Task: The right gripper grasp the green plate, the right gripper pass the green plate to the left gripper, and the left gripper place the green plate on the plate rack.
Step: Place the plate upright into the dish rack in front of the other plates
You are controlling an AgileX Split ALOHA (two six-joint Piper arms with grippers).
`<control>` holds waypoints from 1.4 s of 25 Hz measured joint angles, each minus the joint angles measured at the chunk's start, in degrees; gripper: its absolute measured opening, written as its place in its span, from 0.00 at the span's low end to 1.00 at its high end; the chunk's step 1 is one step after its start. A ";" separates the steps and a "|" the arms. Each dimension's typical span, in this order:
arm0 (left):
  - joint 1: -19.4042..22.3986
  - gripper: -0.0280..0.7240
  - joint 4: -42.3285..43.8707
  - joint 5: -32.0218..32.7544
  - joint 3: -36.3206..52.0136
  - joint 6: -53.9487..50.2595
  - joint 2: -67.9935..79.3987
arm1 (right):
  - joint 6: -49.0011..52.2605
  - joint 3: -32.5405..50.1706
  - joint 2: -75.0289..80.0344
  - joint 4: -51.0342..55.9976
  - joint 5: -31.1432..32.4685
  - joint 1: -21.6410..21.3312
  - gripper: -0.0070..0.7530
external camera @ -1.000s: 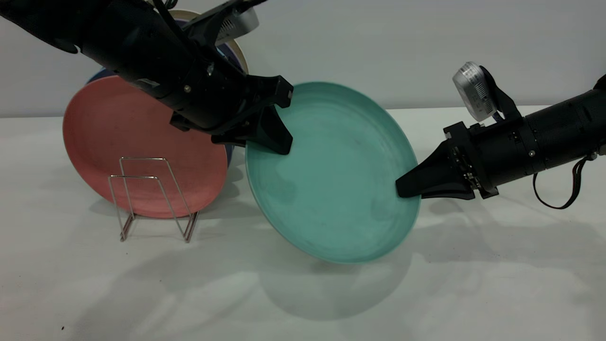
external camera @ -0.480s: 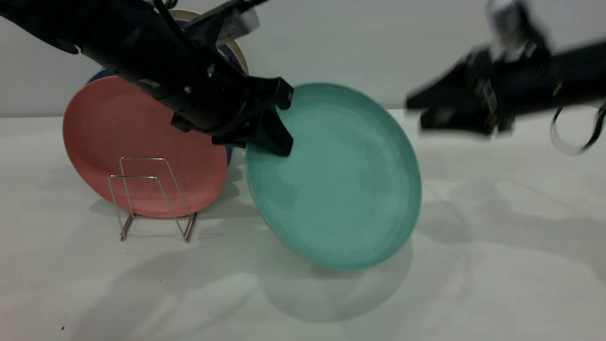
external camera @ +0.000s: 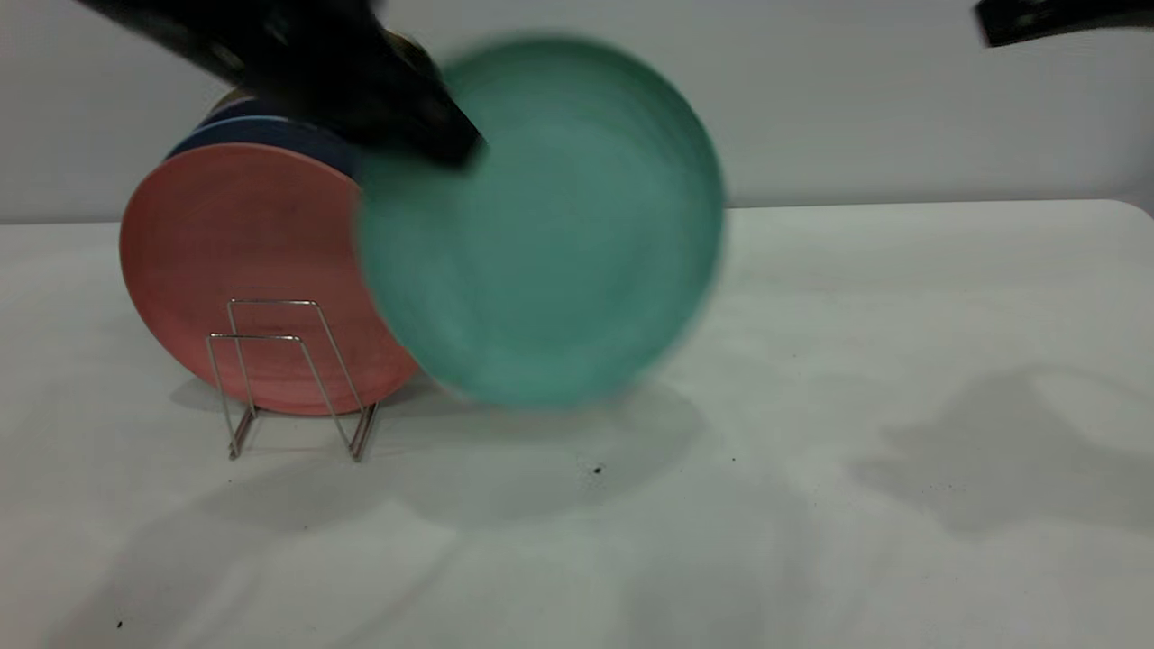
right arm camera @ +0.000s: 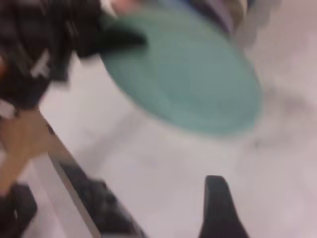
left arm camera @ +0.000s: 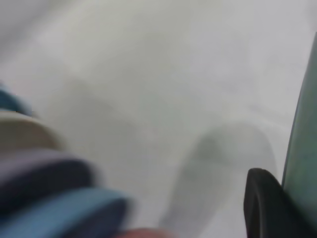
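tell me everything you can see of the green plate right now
The green plate is a large round teal disc, matte and plastic-looking, with a low rim. It hangs on edge above the table, facing the exterior camera, overlapping the pink plate. The left gripper holds its upper rim; nothing else touches it.

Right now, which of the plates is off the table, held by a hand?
The round teal-green plastic plate, gripped at its upper edge by the left hand; the salmon-pink plate stands in the rack.

Even light, heavy motion blur
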 joint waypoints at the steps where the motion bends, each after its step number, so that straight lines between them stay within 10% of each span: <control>1: 1.36 0.16 0.12 0.01 0.00 2.98 -1.57 | 1.70 1.00 -2.28 -1.86 0.00 0.33 0.64; 14: 18.14 0.16 1.51 11.88 0.05 38.49 -10.76 | 13.99 26.70 -36.89 -16.65 0.51 0.98 0.61; 35: 19.11 0.16 22.10 13.68 0.05 39.62 -10.53 | 39.19 32.96 -76.42 -46.85 0.86 0.98 0.61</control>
